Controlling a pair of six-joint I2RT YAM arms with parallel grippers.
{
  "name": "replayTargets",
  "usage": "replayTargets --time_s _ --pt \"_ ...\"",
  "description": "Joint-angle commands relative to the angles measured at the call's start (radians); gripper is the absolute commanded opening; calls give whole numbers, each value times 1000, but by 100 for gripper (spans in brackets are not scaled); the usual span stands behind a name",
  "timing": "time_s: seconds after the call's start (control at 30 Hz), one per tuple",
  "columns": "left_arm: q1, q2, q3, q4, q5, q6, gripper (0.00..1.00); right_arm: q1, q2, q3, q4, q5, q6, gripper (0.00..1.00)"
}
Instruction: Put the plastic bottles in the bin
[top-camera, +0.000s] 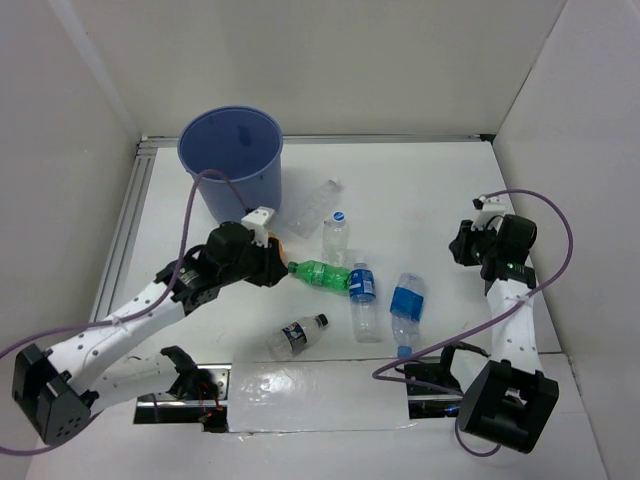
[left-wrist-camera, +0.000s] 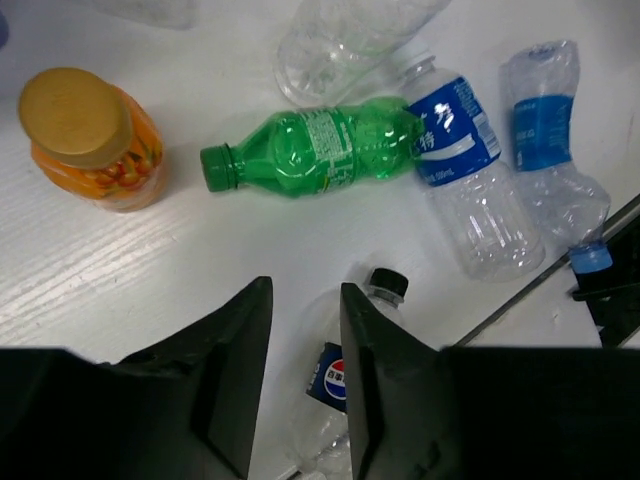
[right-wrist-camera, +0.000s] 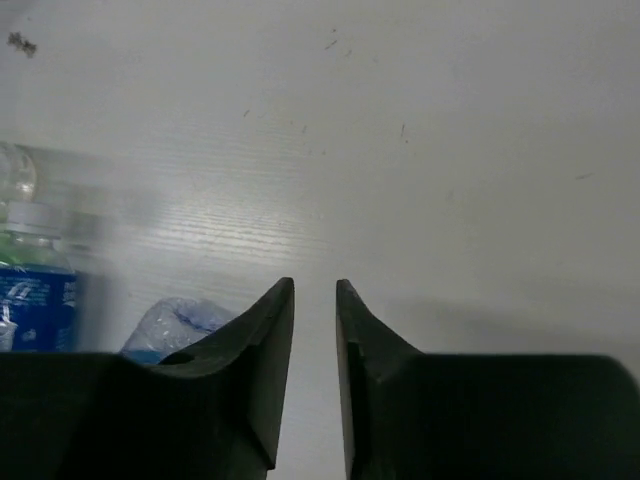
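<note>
The blue-purple bin (top-camera: 230, 150) stands at the back left. My left gripper (top-camera: 272, 262) (left-wrist-camera: 305, 290) is open and empty, hovering over the table. Around it lie the short orange bottle (left-wrist-camera: 95, 140), the green bottle (top-camera: 320, 273) (left-wrist-camera: 310, 150), a blue-labelled clear bottle (top-camera: 363, 300) (left-wrist-camera: 465, 170), a crushed blue-labelled bottle (top-camera: 407, 305) (left-wrist-camera: 550, 140), and a dark-labelled bottle (top-camera: 298, 335) (left-wrist-camera: 335, 375) under the fingers. A plain clear bottle (top-camera: 315, 205) and a small upright bottle (top-camera: 337, 235) are behind. My right gripper (top-camera: 462, 243) (right-wrist-camera: 315, 285) is narrowly open and empty, off to the right.
White walls enclose the table on three sides. A metal rail (top-camera: 125, 225) runs along the left edge. Purple cables loop from both arms. Shiny plates (top-camera: 320, 395) and the arm bases sit at the near edge. The crushed bottle's end (right-wrist-camera: 175, 322) shows left of my right fingers.
</note>
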Motion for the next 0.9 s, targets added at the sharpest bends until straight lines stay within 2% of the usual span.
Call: replayTargets --time_s 0.0,0.03,0.07,0.13,0.17,0.27,0.43,0.6,0.73,0.8,0.87 --pt "-50 102 114 -92 -39 31 46 0 -26 52 -16 -62 -42 34" --pt "-76 132 131 -115 -39 40 65 0 7 69 -33 -72 -42 55" --pt "-91 163 145 -134 -39 40 75 0 23 80 -43 -72 -42 69" --pt "-120 258 187 -190 -30 49 84 0 55 101 -54 -97 -51 86" --pt "-157 287 200 -207 -30 63 88 0 69 114 -68 -97 -51 88" --pt "-227 393 249 -282 -18 74 91 0 93 114 -68 -108 -51 91" --pt "-361 522 309 -393 -113 65 96 0 93 114 -59 -97 -62 91" --pt "-448 649 323 -385 -144 26 97 0 103 105 -50 -88 -62 91" --pt "-467 717 303 -367 -154 14 97 0 103 95 -50 -97 -71 91" --pt "-478 740 292 -367 -170 2 95 0 103 95 -50 -97 -80 91" --pt "-478 740 283 -376 -191 -21 84 0 93 95 -50 -97 -91 91"
